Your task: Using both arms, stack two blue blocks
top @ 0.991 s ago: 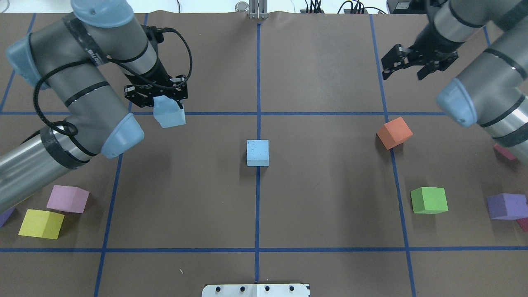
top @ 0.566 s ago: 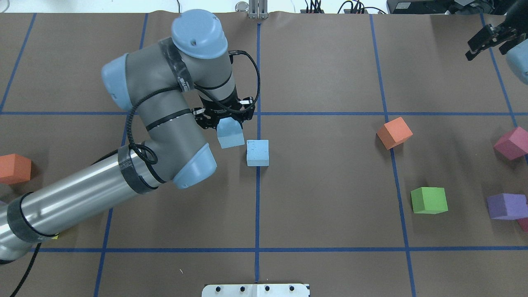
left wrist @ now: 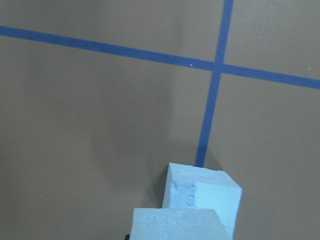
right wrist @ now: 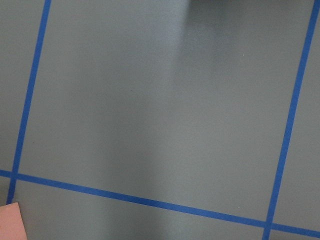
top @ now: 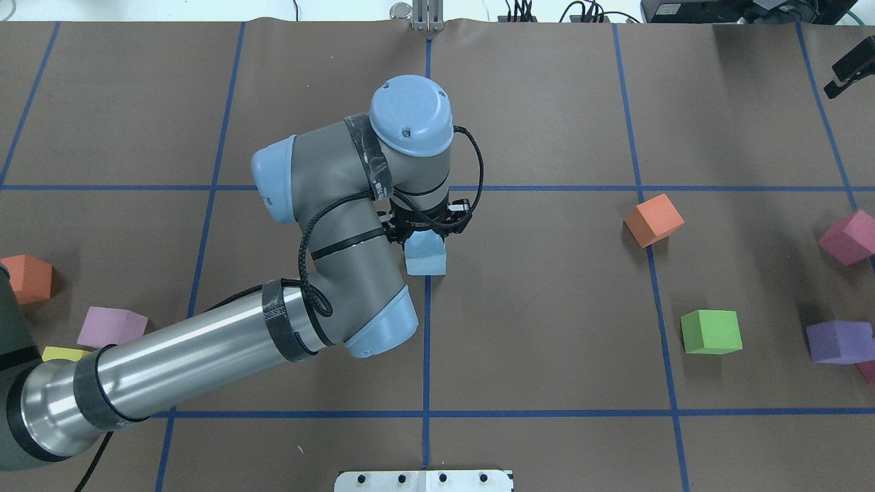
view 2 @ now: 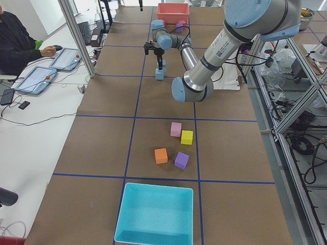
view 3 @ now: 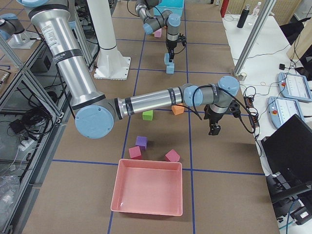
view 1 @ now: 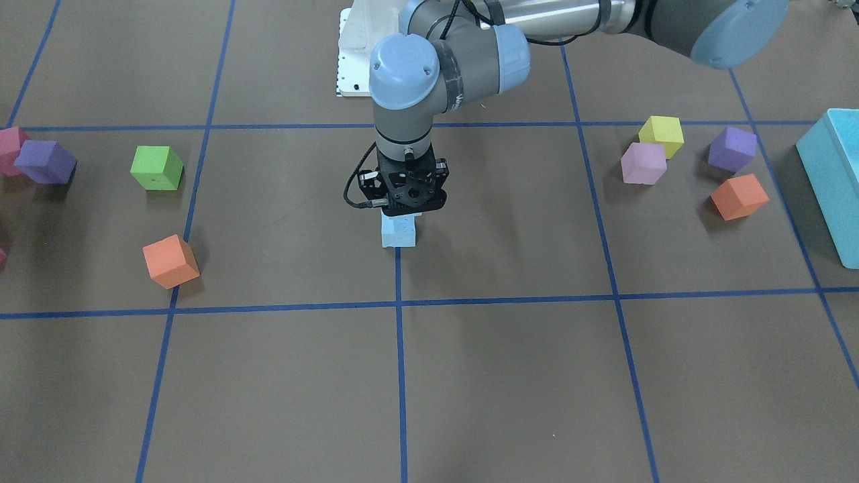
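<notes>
Left wrist-mounted view: my left end effector [top: 425, 234] clamps the held blue block [left wrist: 175, 225] over the lower blue block [left wrist: 206, 192] at the table [top: 547, 342] centre, seemingly slightly offset, so I'd align before releasing. My right end effector [view 3: 213, 128] hangs clear; whether it's spread, I cannot tell.

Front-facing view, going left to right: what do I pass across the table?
Dark purple cube → green cube → left gripper holding the upper blue block over the lower blue block → pale pink cube → turquoise bin. Cubes that overlap these sideways are left out.
</notes>
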You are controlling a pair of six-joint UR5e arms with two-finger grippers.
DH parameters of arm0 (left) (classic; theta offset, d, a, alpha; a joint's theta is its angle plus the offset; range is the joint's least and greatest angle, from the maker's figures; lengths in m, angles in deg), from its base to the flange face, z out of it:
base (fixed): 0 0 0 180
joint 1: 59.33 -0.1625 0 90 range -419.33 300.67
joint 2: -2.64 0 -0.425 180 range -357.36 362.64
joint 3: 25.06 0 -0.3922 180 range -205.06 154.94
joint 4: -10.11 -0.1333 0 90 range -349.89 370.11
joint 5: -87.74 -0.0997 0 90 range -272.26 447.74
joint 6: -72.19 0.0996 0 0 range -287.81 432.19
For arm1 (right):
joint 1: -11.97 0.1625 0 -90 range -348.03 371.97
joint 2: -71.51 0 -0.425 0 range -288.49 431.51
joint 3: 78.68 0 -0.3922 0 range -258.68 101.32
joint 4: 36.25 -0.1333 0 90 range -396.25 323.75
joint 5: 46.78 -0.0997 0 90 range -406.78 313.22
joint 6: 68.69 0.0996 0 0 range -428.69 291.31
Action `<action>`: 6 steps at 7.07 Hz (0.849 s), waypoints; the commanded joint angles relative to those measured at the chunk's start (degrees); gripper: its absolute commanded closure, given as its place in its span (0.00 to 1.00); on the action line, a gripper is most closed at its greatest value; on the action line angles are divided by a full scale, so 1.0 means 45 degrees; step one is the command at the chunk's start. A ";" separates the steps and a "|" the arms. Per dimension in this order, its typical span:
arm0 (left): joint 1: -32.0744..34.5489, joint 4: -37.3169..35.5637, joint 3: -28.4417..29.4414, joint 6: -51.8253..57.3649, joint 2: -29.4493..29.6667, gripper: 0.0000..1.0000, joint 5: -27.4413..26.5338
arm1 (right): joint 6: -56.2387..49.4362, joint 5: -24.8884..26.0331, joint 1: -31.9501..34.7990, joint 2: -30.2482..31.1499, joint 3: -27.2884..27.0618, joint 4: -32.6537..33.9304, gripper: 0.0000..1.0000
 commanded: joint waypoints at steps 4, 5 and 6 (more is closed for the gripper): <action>-0.0135 0.0575 0.0700 0.0463 0.0218 0.44 -0.0721 | -0.0506 -0.0012 0.0141 0.0256 0.0373 -0.0029 0.00; -0.0116 0.0556 0.0701 0.0697 0.0218 0.44 -0.0722 | -0.0506 0.0007 0.0141 0.0256 0.0392 -0.0029 0.00; -0.0096 0.0556 0.0701 0.0718 0.0199 0.44 -0.0722 | -0.0487 -0.0012 0.0141 0.0256 0.0393 -0.0029 0.00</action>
